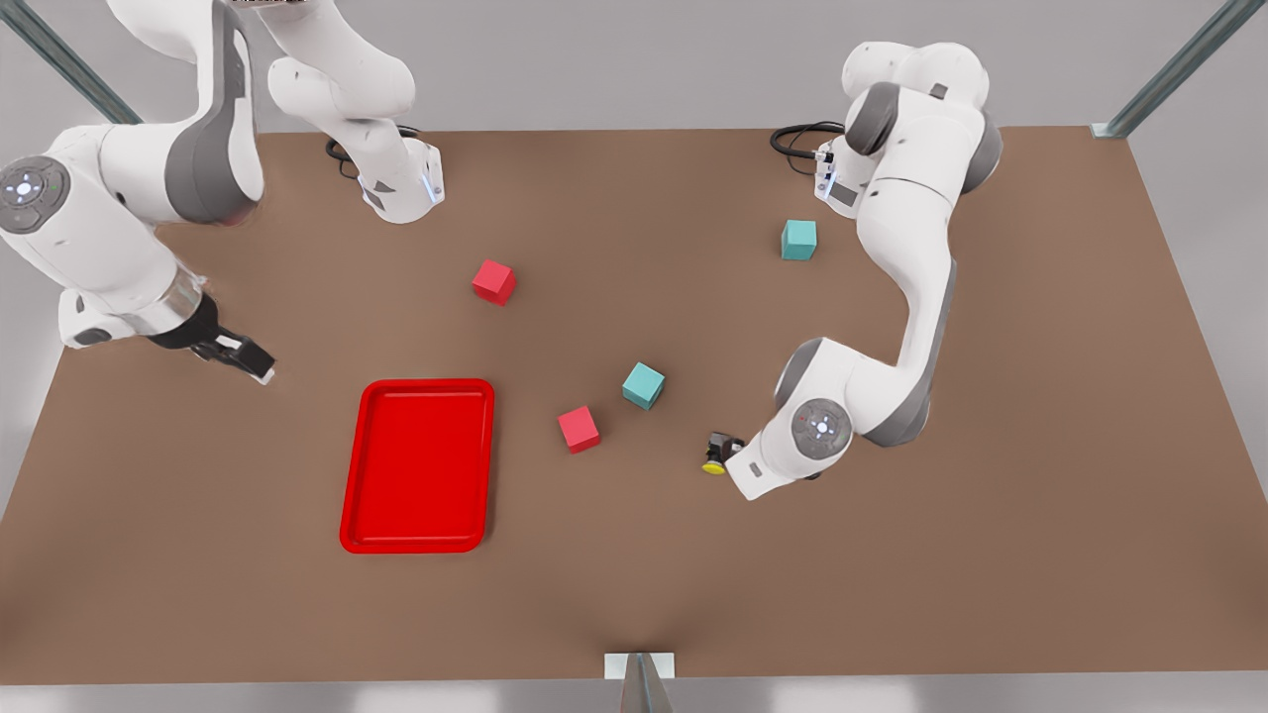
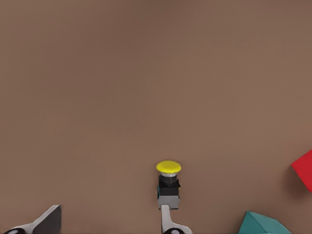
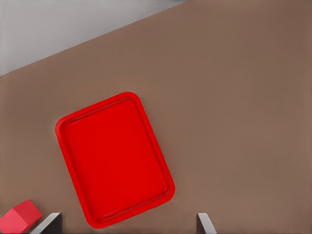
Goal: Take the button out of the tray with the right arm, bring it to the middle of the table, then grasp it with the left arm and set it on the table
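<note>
The button (image 1: 716, 458), a tiny push button with a round yellow cap on a dark boxy body, sits on the plain brown table (image 1: 991, 555), right of centre in the front view, lying tilted with its cap pointing toward the front view's left and near edge. In the left wrist view the button (image 2: 168, 184) has one finger touching its dark body while the other finger stands well apart from it. The tray (image 1: 418, 465), bright red, shallow, with rounded corners and a raised rim, lies flat on the table toward the front view's left, well apart from the button. The right wrist view looks down on the tray (image 3: 115, 159).
</note>
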Robot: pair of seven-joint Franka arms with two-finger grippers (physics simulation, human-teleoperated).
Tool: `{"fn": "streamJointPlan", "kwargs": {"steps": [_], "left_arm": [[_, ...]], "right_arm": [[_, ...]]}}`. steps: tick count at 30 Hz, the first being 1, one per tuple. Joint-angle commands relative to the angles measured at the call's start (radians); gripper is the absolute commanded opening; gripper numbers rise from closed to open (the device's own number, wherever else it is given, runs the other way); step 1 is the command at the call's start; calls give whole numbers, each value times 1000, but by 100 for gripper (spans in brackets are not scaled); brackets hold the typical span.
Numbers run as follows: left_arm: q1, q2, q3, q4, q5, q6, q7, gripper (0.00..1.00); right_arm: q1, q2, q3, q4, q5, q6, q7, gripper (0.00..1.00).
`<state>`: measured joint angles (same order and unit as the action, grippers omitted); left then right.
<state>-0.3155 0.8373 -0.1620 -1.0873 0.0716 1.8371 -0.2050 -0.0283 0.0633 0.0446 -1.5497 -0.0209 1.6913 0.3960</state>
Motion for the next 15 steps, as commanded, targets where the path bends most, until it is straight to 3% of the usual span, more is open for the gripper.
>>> {"fn": "streamJointPlan", "kwargs": {"steps": [1,5,7,11,15], "left_arm": [[-1,28,1,3,5,74,159,100],[-34,17,16,-48,20,100,96,100],[-37,-130,4,-319,20,323,1,100],[-89,-152,7,-390,57,350,-152,100],[-113,-109,6,-385,139,352,-317,100]], "right_arm": [[-16,16,1,45,7,-226,-503,100],[-25,76,-2,56,6,-239,-447,100],[-27,118,-9,75,-5,-225,-445,100],[16,308,1,194,-74,-67,-442,100],[5,337,-5,184,-70,-73,-437,100]]}}
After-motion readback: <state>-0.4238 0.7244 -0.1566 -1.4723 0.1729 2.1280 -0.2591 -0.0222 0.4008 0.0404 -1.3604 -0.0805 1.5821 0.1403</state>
